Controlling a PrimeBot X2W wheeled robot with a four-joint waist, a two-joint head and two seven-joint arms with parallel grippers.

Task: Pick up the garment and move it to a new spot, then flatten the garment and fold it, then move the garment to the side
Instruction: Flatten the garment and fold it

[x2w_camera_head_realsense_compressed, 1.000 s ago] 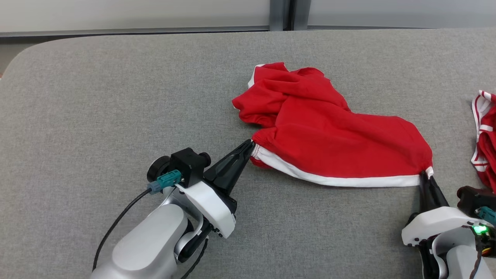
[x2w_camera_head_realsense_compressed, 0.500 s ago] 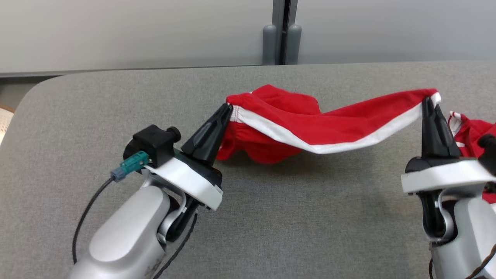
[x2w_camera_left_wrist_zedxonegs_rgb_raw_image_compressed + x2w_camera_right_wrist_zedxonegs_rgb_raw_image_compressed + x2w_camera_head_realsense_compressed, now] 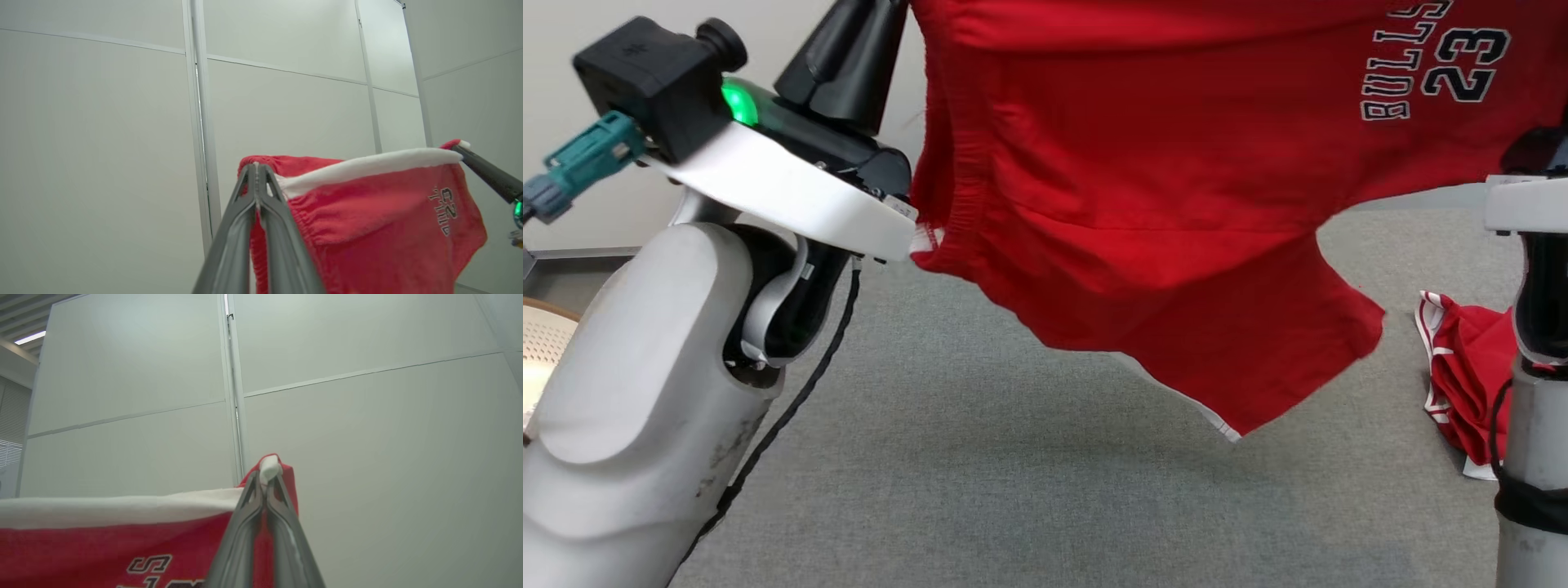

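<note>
A pair of red shorts point(image 3: 1160, 212) with a white side stripe and "BULLS 23" print hangs in the air above the grey table point(image 3: 980, 482), stretched between both arms. My left gripper point(image 3: 257, 168) is shut on one end of the waistband, its dark fingers point(image 3: 849, 57) rising past the top of the head view. My right gripper point(image 3: 265, 475) is shut on the hem of one leg; it also appears as a dark tip point(image 3: 486, 171) in the left wrist view. The shorts' point(image 3: 367, 228) other leg dangles free, clear of the table.
A second red and white garment point(image 3: 1462, 384) lies crumpled on the table at the right, beside my right arm point(image 3: 1531, 392). A pale panelled wall point(image 3: 367, 416) stands behind. A woven chair edge point(image 3: 543, 351) shows at the far left.
Both grippers have lifted the shorts from the table high into the air, and the garment now hangs open between them. The head camera has tilted up.
</note>
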